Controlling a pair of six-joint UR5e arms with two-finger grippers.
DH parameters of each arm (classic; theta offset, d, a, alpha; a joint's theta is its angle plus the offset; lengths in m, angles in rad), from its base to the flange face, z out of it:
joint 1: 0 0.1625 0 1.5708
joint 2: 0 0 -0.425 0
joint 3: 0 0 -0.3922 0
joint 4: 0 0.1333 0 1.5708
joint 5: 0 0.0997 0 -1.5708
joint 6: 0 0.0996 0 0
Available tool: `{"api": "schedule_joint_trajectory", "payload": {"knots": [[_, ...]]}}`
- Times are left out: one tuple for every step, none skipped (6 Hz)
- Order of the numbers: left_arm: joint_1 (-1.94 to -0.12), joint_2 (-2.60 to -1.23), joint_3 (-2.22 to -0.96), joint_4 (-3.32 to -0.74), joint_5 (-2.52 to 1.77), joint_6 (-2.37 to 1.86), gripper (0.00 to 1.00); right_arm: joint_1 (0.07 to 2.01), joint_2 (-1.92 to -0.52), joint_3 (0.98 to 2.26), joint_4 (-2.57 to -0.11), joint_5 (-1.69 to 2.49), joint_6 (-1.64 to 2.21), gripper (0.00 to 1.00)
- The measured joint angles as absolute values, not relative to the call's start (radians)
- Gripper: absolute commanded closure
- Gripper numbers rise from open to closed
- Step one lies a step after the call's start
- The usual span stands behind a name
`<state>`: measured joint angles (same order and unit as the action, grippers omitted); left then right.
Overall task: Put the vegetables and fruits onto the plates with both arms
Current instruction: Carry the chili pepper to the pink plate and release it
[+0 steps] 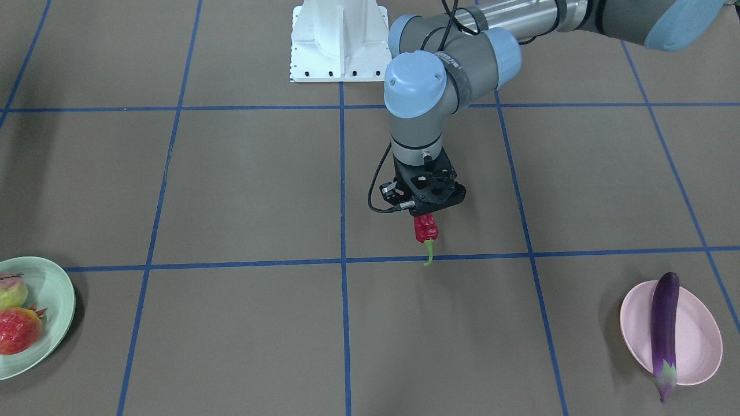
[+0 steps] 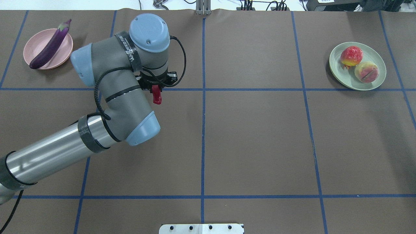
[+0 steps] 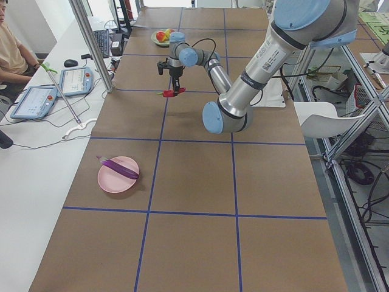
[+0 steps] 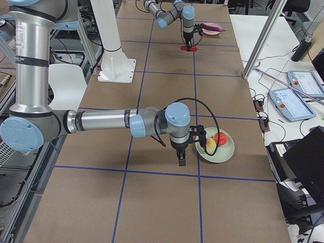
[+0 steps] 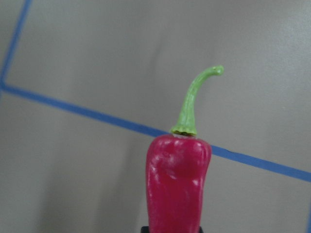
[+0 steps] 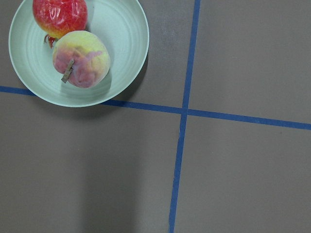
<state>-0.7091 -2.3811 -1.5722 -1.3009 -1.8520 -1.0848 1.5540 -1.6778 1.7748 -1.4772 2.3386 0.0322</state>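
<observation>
The left gripper (image 1: pixel 426 212) was clamped on the red chili pepper (image 1: pixel 426 229) at the centre of the front-facing frame, the green stem pointing down-frame to the blue tape line (image 1: pixel 289 264). The eggplant (image 1: pixel 663 329) lay across the pink plate (image 1: pixel 699 341) at lower right, and the peach (image 1: pixel 11 292) and red pomegranate (image 1: pixel 18 330) sat together on the mint green plate (image 1: pixel 55 294) at the left edge. The right gripper (image 4: pixel 181 161) hung just beside that plate, low in the right-side view, and I could not tell whether its jaws were apart.
</observation>
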Motion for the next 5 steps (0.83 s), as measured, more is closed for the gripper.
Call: {"api": "schedule_joint_trajectory", "payload": {"knots": [[-0.769, -2.349, -1.581, -1.261, -1.856, -0.857, 1.00, 1.554, -1.679, 1.775, -1.477, 2.339, 0.032, 0.00], [-0.856, -2.315, -1.564, -1.247, -1.870, -0.613, 1.00, 1.554, -1.679, 1.776, -1.477, 2.337, 0.033, 0.00], [-0.962, -2.289, -1.511, -1.251, -1.924, -0.372, 1.00, 1.554, -1.680, 1.776, -1.477, 2.336, 0.033, 0.00], [-1.058, -2.271, -1.424, -1.288, -1.990, -0.182, 1.00, 1.554, -1.680, 1.776, -1.477, 2.335, 0.034, 0.00], [-1.136, -2.263, -1.303, -1.377, -2.038, -0.067, 1.00, 1.554, -1.680, 1.776, -1.477, 2.335, 0.033, 0.00]]}}
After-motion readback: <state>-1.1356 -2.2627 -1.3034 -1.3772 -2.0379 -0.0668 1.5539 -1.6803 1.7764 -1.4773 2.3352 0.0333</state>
